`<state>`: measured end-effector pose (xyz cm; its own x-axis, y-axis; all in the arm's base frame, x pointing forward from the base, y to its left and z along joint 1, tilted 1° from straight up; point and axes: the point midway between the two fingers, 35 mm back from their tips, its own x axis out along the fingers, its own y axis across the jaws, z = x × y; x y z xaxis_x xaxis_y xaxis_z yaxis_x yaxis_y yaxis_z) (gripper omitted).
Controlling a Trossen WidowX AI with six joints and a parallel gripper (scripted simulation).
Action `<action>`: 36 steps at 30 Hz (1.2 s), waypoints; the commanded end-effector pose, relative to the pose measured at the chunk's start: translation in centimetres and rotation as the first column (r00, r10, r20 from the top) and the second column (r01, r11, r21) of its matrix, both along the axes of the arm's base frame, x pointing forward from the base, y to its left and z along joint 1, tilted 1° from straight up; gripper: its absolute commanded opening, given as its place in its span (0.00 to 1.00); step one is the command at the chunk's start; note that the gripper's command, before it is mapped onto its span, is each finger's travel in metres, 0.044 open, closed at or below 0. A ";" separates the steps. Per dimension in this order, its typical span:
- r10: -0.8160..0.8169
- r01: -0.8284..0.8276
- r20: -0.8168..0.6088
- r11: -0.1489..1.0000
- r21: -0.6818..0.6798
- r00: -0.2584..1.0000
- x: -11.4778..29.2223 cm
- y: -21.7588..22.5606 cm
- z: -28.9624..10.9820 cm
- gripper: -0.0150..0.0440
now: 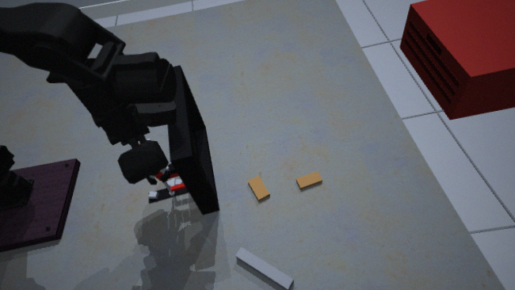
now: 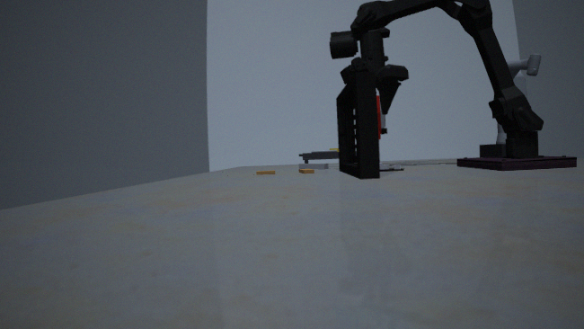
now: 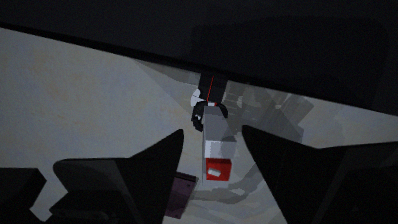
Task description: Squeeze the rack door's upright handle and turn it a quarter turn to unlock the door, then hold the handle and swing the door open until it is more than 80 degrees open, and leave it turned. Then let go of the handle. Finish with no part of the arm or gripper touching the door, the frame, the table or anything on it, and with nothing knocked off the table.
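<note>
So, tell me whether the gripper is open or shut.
Open: the wrist view shows its two fingers standing apart, the red and grey handle between them with gaps on both sides.

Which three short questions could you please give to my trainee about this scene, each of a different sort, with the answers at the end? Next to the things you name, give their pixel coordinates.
1. Multiple choice: how many orange blocks [image 1: 259, 188] [image 2: 265, 173] lie on the table [image 1: 317, 99] [image 2: 269, 247] [image 3: 100, 100]?
A) one
B) two
C) four

2. True or false: the gripper [image 1: 160, 177] [image 2: 385, 111] [image 3: 212, 131] is open.

3. Fill in the missing word: in the top view, the large box [image 1: 471, 40] beyond the table's edge is ____ in colour.

Key: 1. B; 2. True; 3. red
</note>
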<state>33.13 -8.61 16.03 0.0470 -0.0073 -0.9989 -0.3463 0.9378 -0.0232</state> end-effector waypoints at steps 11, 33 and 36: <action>0.622 -0.622 -0.012 0.783 -0.027 0.783 0.0 0.0 0.0 0.76; 0.990 -0.990 -0.045 0.131 -0.042 0.133 0.0 0.0 0.0 0.76; 0.990 -0.990 -0.045 0.131 -0.042 0.133 0.0 0.0 0.0 0.73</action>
<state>32.91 -8.84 16.04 0.0394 -0.0098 -0.9992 -0.9781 -0.2049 -0.0366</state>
